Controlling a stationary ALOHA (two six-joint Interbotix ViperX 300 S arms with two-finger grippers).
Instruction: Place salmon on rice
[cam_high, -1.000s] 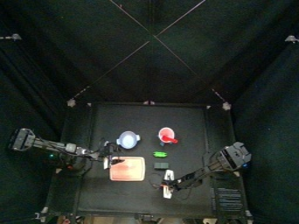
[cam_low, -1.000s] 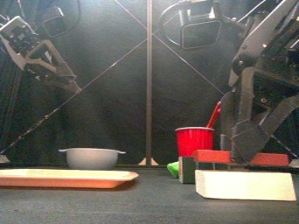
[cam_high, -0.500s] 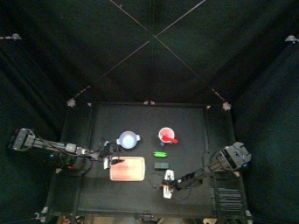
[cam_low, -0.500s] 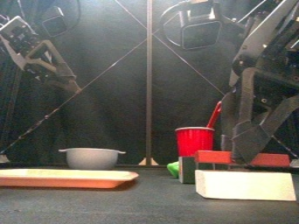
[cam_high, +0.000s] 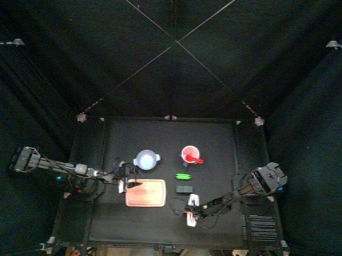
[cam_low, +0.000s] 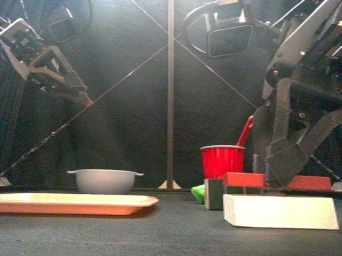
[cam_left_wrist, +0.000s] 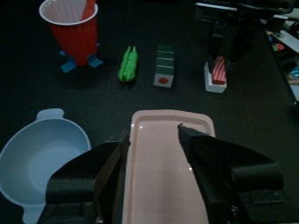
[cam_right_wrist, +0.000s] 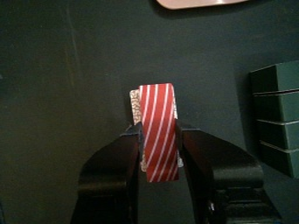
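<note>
left gripper (cam_left_wrist: 158, 175): jaws apart, holds nothing, above pink tray (cam_left_wrist: 158, 140) | bowl (cam_low: 104, 180): far left | red cup (cam_low: 222, 160): middle | right gripper (cam_right_wrist: 158, 149): jaws clamp striped salmon (cam_right_wrist: 156, 122) just above white rice block (cam_low: 279, 211), near right

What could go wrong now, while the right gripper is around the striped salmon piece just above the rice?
1. The right gripper stands closely around the salmon; opening or lifting unevenly could drag the piece off the white rice block.
2. The dark green block lies right beside it, so a sideways retreat might knock it.
3. The red cup stands behind, near the right arm's way back.
</note>
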